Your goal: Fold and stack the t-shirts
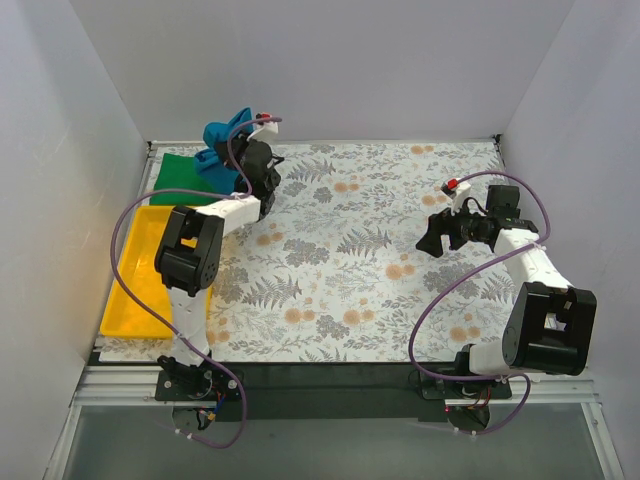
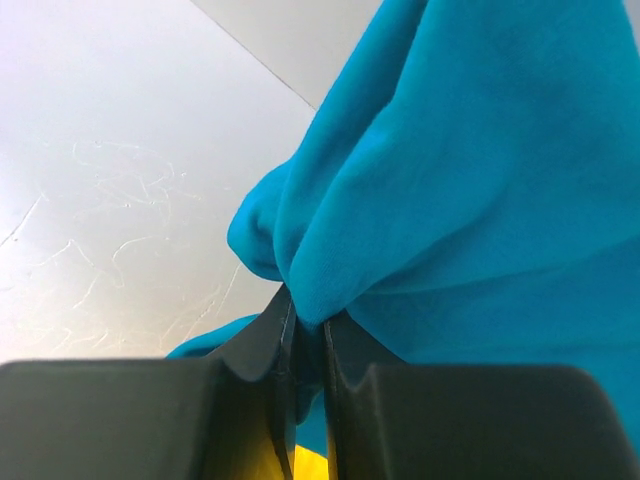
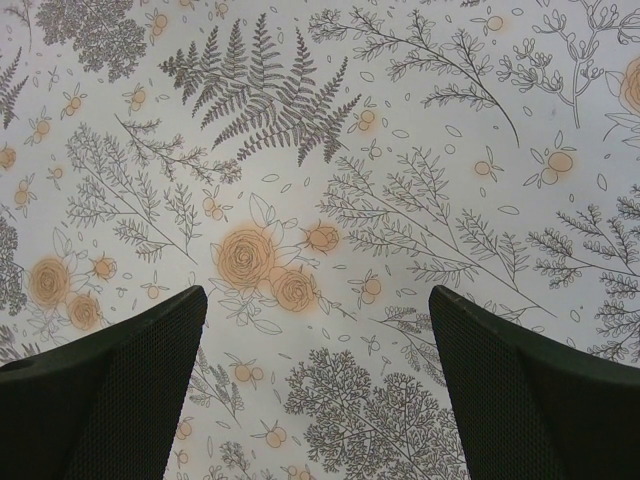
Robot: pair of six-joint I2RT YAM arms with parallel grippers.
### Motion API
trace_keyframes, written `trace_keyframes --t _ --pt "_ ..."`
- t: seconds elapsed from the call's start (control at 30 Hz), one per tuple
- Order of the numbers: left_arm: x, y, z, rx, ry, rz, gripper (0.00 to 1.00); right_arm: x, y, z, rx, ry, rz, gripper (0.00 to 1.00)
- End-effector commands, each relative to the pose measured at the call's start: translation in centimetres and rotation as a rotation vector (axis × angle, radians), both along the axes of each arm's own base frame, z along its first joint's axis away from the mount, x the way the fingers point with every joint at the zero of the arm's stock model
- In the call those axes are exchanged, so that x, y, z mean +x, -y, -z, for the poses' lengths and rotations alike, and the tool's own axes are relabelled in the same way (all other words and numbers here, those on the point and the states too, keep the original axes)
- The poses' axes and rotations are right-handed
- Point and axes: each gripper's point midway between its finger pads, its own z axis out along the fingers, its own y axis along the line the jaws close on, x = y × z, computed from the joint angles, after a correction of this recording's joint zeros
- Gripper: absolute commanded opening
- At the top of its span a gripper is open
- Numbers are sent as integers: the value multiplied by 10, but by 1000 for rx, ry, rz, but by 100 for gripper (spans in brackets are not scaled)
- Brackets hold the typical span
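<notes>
Nearest, on the left edge of the bench (image 1: 330, 290), lies the yellow tray (image 1: 135, 290), long side running near to far. The left arm's lower links cross over its right rim.

Mid-depth on the right, the right pincer (image 1: 432, 238) hangs above the floral cover. Its 2 fingers are spread wide w/ nothing btwn them. The right wrist view shows only printed ferns and orange blossoms in the gap of the right pincer (image 3: 315, 295).

Farther back on the left, just beyond the tray's far end, the green t-shirt (image 1: 180, 172) lies flat on the bench as a rough rectangle. Its right part is hidden behind the left arm.

Farthest, at the far-left corner, the teal-blue t-shirt (image 1: 226, 135) is bunched and raised off the bench, above the green t-shirt's far-right edge and close to the back wall. The left pincer (image 2: 306, 328) is pressed together on a fold of the teal-blue t-shirt (image 2: 470, 190), and the cloth billows up and to the right from the pinch. A sliver of yellow shows low btwn the fingers; can't tell for sure it's the tray.
</notes>
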Motion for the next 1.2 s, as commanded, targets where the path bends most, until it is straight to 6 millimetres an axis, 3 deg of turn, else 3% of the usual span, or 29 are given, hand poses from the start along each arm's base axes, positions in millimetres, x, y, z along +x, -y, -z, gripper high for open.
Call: trace_keyframes --t 0.0,0.3,0.5,0.73,0.9,1.17 --pt "8 -9 -13 -54 57 -29 0 2 -1 -6 20 20 -17 98" --pt "23 -41 17 -124 18 -94 0 1 1 -6 33 12 -14 98" --pt "30 -59 19 -174 42 -128 0 1 3 -4 43 3 -12 98" --pt "33 -62 5 -202 79 -133 0 1 3 -1 49 -12 -14 98" --pt "26 -63 -21 -212 134 -130 0 1 4 0 50 -17 -14 98" --pt "16 -67 -35 -221 165 -149 0 0 5 -1 51 -15 -13 98"
